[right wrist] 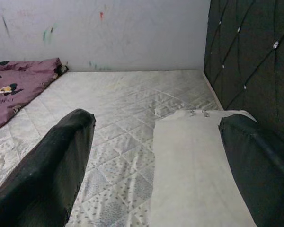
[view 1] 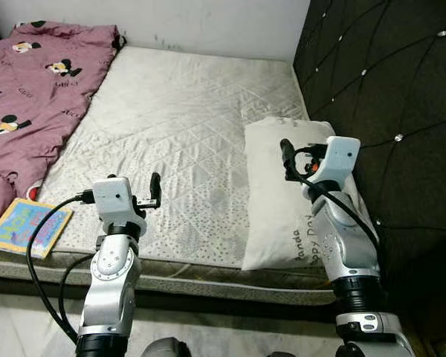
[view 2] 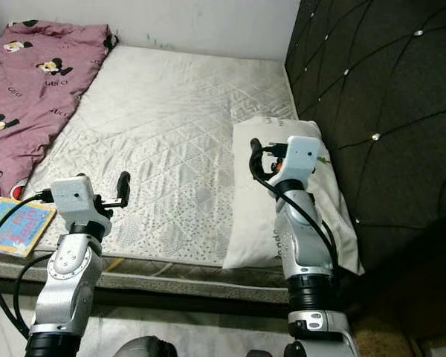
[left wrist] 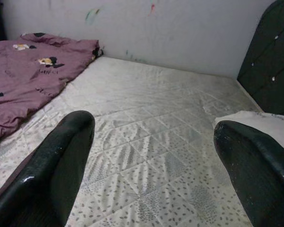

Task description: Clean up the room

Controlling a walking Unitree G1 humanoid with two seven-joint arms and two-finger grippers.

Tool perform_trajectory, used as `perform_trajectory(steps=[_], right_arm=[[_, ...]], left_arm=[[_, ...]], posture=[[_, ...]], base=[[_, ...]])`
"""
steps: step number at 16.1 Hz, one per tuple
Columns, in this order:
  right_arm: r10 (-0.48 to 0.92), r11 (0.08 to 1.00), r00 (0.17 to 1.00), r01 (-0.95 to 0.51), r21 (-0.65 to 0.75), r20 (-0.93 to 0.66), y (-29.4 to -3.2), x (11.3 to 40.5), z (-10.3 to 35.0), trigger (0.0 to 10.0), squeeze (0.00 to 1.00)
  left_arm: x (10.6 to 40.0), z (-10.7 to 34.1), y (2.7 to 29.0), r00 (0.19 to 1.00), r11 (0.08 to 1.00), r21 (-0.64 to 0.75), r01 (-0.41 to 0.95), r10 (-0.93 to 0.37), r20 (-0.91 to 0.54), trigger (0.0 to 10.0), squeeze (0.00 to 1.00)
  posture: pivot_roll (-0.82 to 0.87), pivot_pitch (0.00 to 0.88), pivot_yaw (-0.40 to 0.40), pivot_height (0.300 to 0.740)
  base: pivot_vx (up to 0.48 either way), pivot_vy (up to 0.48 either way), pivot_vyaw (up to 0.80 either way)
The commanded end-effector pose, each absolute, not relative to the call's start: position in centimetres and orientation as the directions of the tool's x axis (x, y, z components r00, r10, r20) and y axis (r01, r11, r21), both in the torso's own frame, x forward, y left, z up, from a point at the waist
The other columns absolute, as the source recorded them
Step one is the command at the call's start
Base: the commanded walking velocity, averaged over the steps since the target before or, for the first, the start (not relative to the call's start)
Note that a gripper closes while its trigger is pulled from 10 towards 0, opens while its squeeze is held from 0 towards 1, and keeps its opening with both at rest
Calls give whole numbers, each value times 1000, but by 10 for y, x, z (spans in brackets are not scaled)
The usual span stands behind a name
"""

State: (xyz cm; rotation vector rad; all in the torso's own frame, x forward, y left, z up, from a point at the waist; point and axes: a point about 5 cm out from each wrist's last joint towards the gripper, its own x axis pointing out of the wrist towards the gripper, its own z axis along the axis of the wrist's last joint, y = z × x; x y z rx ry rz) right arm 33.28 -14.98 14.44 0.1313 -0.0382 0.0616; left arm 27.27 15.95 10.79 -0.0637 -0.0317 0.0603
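Pillow (view 1: 282, 195) is lying on the mattress (view 1: 171, 126) beside the dark headboard (view 1: 386, 89), its long axis running from the near edge toward the wall. Right gripper (right wrist: 156, 156) is hovering over it, fingers spread wide, holding nothing. Left gripper (left wrist: 151, 156) is hanging equally wide above bare mattress, touching nothing, near the book (view 1: 26, 227) and purple blanket (view 1: 30, 89).

"Panda" on white pillow (view 1: 282, 201)

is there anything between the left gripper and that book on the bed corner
Nothing visible. The left gripper, fingers open, hangs over bare mattress. The book lies flat on the near corner to its left, beside the purple blanket, uncovered.
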Motion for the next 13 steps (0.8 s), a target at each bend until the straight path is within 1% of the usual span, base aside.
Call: perform_trajectory(steps=[1, 11, 13], right_arm=[[49, 991, 998, -53, 121, 38, -154, 334, 145, 10000, 0], [52, 993, 998, -54, 100, 22, -155, 335, 141, 10000, 0], [55, 994, 998, -57, 95, 18, -155, 335, 140, 10000, 0]], left_arm=[[274, 109, 156, 998, 996, -67, -52, 54, 26, 10000, 0], [273, 108, 155, 998, 997, -60, -56, 57, 22, 10000, 0], [271, 111, 154, 998, 999, -50, -22, 25, 61, 10000, 0]], posture=[[-61, 2, -19, 740], [-64, 7, -22, 740], [-66, 8, -23, 740]], base=[[0, 382, 0], [0, 360, 0], [0, 0, 0]])
